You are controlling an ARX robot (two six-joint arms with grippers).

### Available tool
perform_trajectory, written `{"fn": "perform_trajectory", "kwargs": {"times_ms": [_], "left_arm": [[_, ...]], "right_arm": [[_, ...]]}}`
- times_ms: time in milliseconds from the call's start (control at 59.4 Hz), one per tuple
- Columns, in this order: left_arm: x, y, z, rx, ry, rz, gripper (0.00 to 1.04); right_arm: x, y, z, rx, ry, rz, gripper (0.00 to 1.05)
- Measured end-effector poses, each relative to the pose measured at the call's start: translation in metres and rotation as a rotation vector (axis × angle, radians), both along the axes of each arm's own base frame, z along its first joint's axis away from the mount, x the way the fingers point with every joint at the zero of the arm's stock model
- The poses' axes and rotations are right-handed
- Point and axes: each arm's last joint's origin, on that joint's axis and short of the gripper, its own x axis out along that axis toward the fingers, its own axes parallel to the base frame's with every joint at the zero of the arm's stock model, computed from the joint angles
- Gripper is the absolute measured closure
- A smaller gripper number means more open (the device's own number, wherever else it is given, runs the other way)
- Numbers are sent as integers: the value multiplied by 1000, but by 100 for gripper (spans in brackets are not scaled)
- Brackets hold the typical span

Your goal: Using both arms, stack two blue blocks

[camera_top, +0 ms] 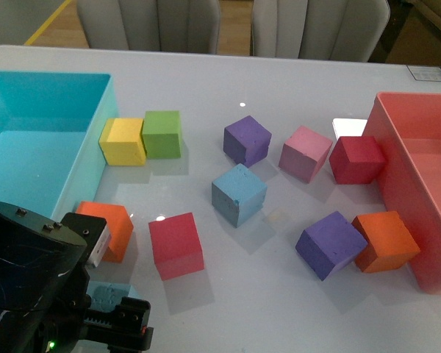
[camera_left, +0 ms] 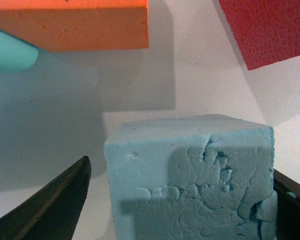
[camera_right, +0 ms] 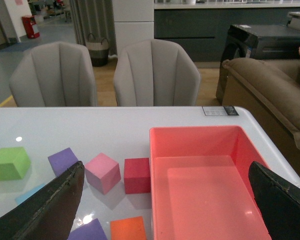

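Note:
One sky-blue block [camera_top: 238,193] stands alone near the middle of the white table; a sliver of it [camera_right: 29,194] shows in the right wrist view. The other blue block [camera_top: 109,298] lies at the front left, mostly hidden under my black left arm [camera_top: 33,287]. In the left wrist view this pitted block [camera_left: 190,180] sits between the fingers of my open left gripper [camera_left: 182,170], with a gap on one side. My right gripper [camera_right: 166,167] hangs open and empty, high in front of the pink-red bin [camera_right: 205,145].
A turquoise bin [camera_top: 29,140] fills the left side and a pink-red bin [camera_top: 419,184] the right. An orange cube [camera_top: 106,228] and a red cube [camera_top: 176,245] sit close to the left arm. Yellow, green, purple, pink, dark red and orange cubes lie scattered.

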Motion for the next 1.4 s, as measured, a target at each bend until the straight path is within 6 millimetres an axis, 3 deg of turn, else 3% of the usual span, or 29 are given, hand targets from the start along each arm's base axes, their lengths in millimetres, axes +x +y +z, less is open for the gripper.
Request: {"fn": "perform_trajectory", "kwargs": {"times_ms": [135,202,488,757,858,959,1144,1396], "left_arm": [[-7,-6,13,3,14,-31,43],[-12,-10,25,2,20,-57,50],[-10,-21,77,-25,-43,-110,57],[25,-46,123,-61,-157,-156,57],[51,-66,136,-70,-200,-183,57],[68,-83,137,-70,-214,-216,57],[87,-114,120,-32,-210,-310,57],[110,-137,105,8,-218,-350,58]], "right_arm": [[0,0,0,0,0,0,9],[0,0,0,0,0,0,9],[0,0,0,0,0,0,9],[0,0,0,0,0,0,9],[0,0,0,0,0,0,9],[0,0,0,0,0,0,9],[0,0,0,0,0,0,9],[0,0,0,0,0,0,9]]}}
